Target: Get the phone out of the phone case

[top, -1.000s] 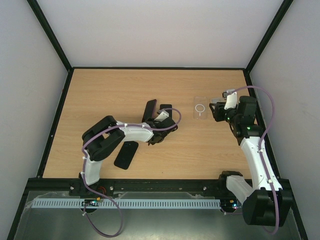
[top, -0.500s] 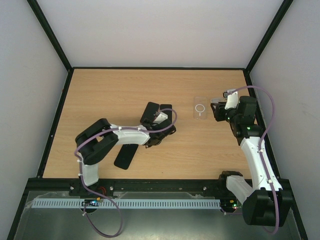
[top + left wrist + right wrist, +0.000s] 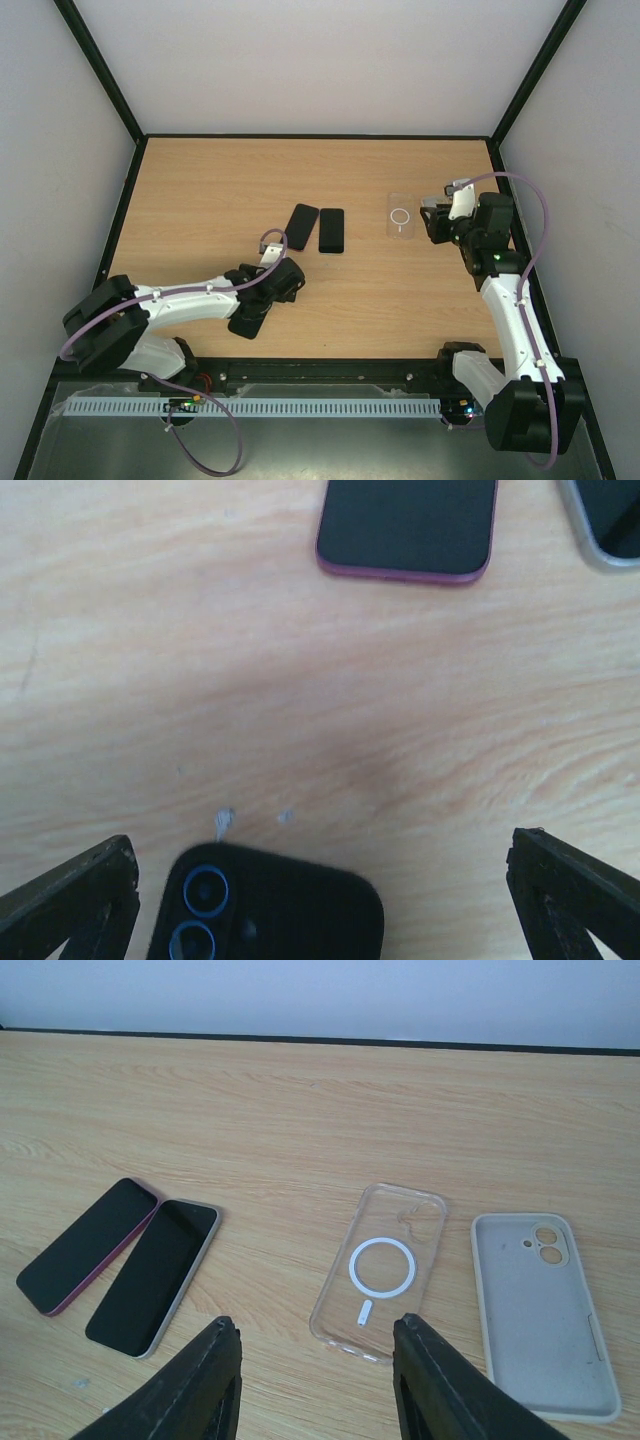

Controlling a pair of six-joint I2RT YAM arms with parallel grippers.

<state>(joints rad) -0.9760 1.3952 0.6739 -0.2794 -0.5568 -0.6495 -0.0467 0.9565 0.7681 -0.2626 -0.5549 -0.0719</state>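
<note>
Top view: left gripper (image 3: 268, 295) hangs over the black phone case (image 3: 245, 322), near side of the table (image 3: 200, 180).
Left wrist: fingers (image 3: 75, 895) spread wide, empty. The case lies low between them, with the phone (image 3: 205, 890) apparently inside.
Right wrist: right gripper (image 3: 318, 1332) parted, holding nothing.
Risk: pinching across the case clamps the phone in with it.

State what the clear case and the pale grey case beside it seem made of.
Clear case: probably glossy transparent plastic; the table grain shows through it. Pale grey case: matte and opaque with no shine, likely silicone or soft plastic.
</note>
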